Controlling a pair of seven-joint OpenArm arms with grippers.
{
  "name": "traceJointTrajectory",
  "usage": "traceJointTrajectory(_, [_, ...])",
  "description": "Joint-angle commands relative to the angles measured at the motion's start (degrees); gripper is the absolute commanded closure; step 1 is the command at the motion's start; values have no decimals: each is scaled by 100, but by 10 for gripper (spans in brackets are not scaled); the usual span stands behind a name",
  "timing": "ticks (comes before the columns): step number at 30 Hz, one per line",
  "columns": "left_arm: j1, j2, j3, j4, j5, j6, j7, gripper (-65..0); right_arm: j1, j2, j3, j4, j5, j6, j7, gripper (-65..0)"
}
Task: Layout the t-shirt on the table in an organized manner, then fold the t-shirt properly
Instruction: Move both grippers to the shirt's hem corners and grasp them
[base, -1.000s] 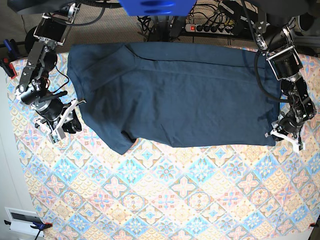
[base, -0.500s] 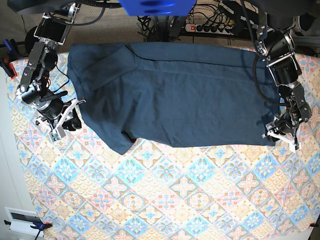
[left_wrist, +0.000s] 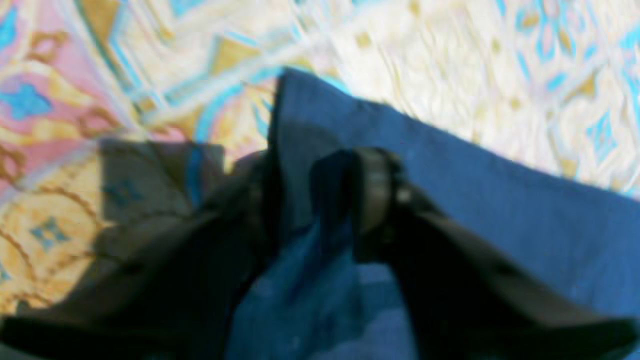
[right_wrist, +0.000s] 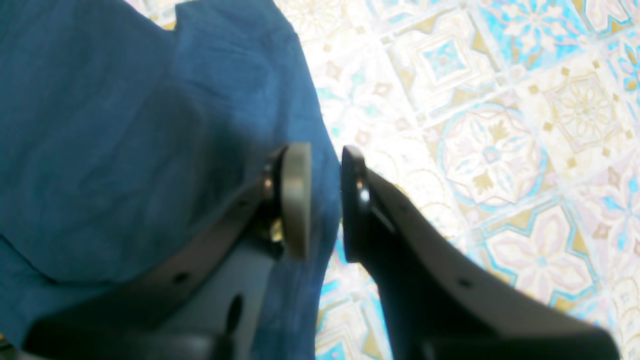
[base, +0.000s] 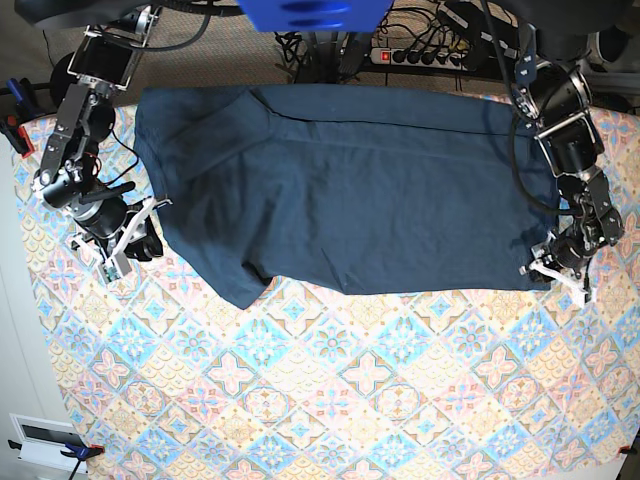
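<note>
The dark navy t-shirt (base: 350, 180) lies spread flat across the far half of the patterned table (base: 350, 400). My left gripper (base: 553, 272) is at the shirt's near right corner. In the blurred left wrist view the gripper (left_wrist: 320, 170) is open, with that corner of the shirt (left_wrist: 500, 200) bunched between its fingers. My right gripper (base: 140, 235) is at the shirt's left edge. In the right wrist view the gripper (right_wrist: 325, 200) has its jaws a narrow gap apart, and the edge of the shirt (right_wrist: 125, 125) runs between them over the tablecloth (right_wrist: 500, 150).
A power strip (base: 425, 55) and cables lie behind the table's far edge. A blue part (base: 315, 12) hangs at the top centre. A white box (base: 45, 440) sits off the table's near left corner. The near half of the tablecloth shows bare pattern.
My left gripper has lowered at the shirt's near right corner. My right gripper has barely moved. The shirt has not moved.
</note>
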Motion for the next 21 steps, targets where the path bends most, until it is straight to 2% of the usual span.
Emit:
traceJointTrajectory(1, [-34,15,15,185,-36,-83,178,-132,93,102,22,96,83,14,109,-106])
traceJointTrajectory(6, [203,24,-11,879,-36,-74,230,-3,93,102,-241,-36,83,14,118,-106])
traceJointTrajectory(10, [309,15,-20,1205,-45,-66,230,-1,111,102,-549,-651,65,14,153,-106])
traceJointTrajectory(15, [573,15,-20,1767,-45,-66,230,-1,779,102,-813,-1451,65,14,188,-107])
traceJointTrajectory(17, [661,15,-20,1925,-45,-66,230,-1,1052,146,-1024,-1741,56,14,399,-111])
traceJointTrajectory(21, [766,33,-20,2040,-45,-66,230,-1,1315,374,-1472,-2401,56,14,725,-175])
